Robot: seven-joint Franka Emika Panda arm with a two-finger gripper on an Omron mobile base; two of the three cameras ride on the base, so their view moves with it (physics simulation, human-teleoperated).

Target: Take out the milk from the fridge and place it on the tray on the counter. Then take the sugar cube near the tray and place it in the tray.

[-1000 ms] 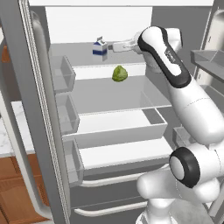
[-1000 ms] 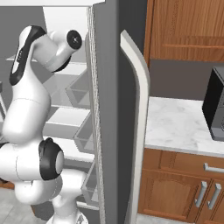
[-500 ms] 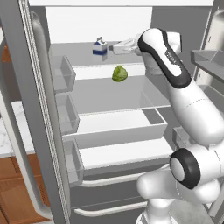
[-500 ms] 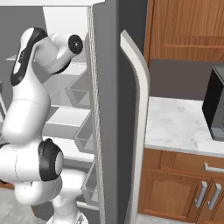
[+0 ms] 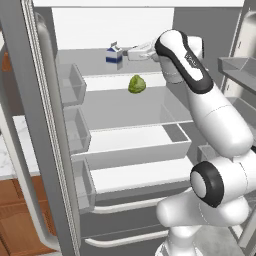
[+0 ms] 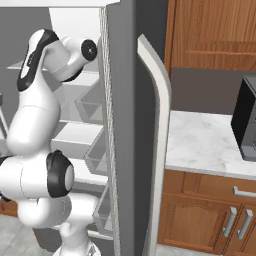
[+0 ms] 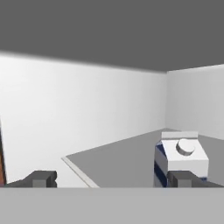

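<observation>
The fridge [image 5: 125,145] stands open with white shelves. On its top shelf, near the middle and towards the front, stands the milk [image 5: 114,54], a small white carton with a blue band. My gripper [image 5: 126,53] is open just right of it, at carton height. In the hand view the milk [image 7: 180,158] stands a little beyond the right fingertip [image 7: 183,178], off to the right of the gap, with my gripper [image 7: 113,179] holding nothing. The counter [image 6: 200,142] is the white marble top right of the fridge. The tray and the sugar cube are out of view.
A round green vegetable [image 5: 136,84] lies on the shelf below the milk. Clear door bins [image 5: 72,85] line the left door. The right fridge door [image 6: 155,150] stands between the arm and the counter. A dark appliance [image 6: 245,125] stands at the counter's right end.
The arm has edged left along the top shelf, bringing the hand closer to the milk. The jaws have stayed open.
</observation>
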